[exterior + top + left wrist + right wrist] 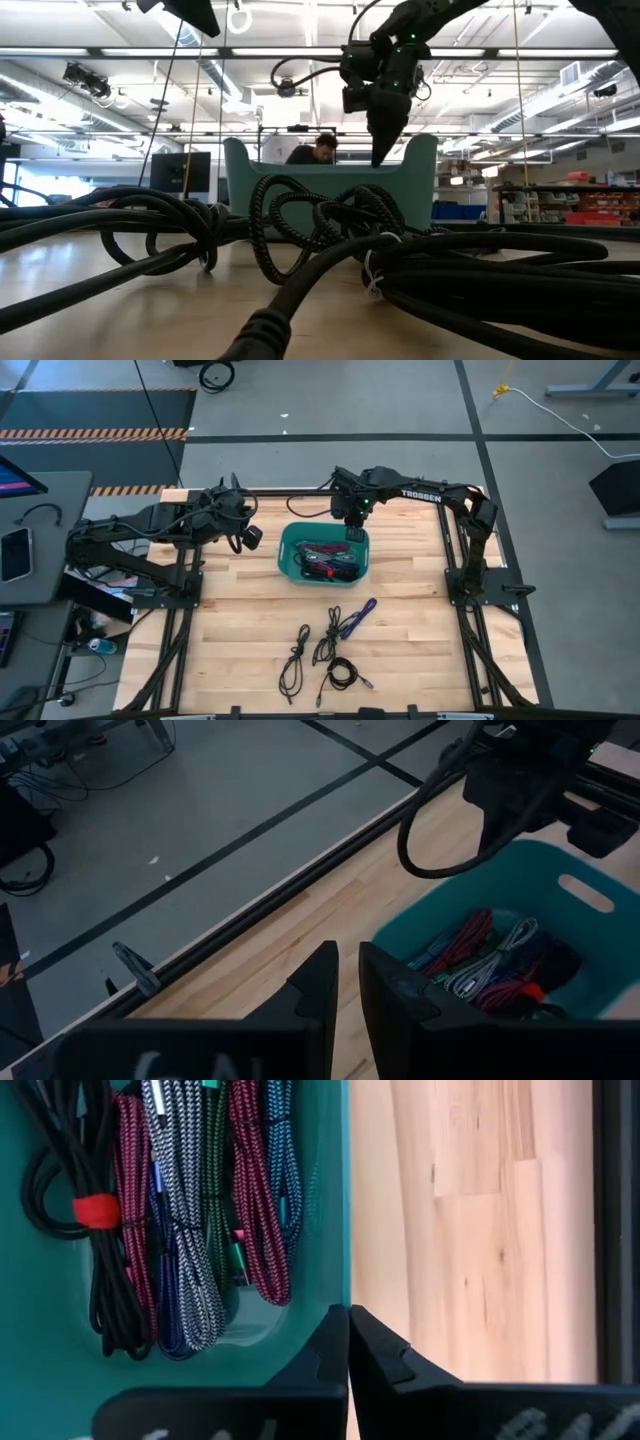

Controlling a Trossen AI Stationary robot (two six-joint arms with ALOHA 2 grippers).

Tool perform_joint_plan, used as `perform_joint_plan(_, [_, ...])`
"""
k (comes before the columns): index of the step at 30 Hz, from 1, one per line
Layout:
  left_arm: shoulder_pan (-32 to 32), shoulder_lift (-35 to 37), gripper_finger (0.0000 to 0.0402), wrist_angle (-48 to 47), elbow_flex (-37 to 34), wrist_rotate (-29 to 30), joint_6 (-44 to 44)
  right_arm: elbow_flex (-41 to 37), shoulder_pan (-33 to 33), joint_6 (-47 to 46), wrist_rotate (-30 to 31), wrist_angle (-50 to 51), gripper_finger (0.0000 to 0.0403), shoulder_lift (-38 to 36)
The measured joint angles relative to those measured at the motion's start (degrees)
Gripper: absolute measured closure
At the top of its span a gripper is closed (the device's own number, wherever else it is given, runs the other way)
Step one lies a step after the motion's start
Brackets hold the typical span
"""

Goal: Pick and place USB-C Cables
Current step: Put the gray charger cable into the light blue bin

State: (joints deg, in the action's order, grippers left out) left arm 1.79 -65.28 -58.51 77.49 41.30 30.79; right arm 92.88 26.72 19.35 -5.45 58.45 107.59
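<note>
Teal plastic marks the bin (288,550), and the right claw (348,1342) hangs directly over its rim, fingers pressed together and holding nothing. Just to the bin side of that claw, bundled USB-C cables (190,1210) lie packed in the bin, their long axes running parallel to the wall beneath the fingers. More loose cables (335,635) rest on the counter (420,650), well beyond the bin's opposite side, far from both arms. The left claw (342,995) waits beside the bin with a narrow gap between its fingers, empty. I judge the right claw nearer the binned bundles; neither is close to the loose ones.
</note>
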Motion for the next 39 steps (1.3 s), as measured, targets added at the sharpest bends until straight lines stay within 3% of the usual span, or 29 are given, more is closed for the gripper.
perform_joint_plan(16, [-0.01, 0.00, 0.0351, 0.00, 0.00, -0.01, -0.03, -0.04, -1.18, 5.01, 0.18, -0.84, 0.0393, -0.80])
perform_joint_plan(28, [0.01, 0.00, 0.0351, 0.45, 0.00, 0.62, -0.05, 0.07, -3.39, 4.13, 0.02, -8.91, 0.0364, -9.98])
perform_joint_plan(34, [0.01, 0.00, 0.0351, 0.45, 0.00, 0.63, -0.05, 0.07, -3.30, -1.66, 0.03, -7.46, 0.0365, -12.41])
perform_joint_plan(39, [0.01, 0.00, 0.0351, 0.41, 0.00, 0.63, -0.05, -0.47, -3.41, -5.69, -6.60, -2.72, 0.0378, -11.80])
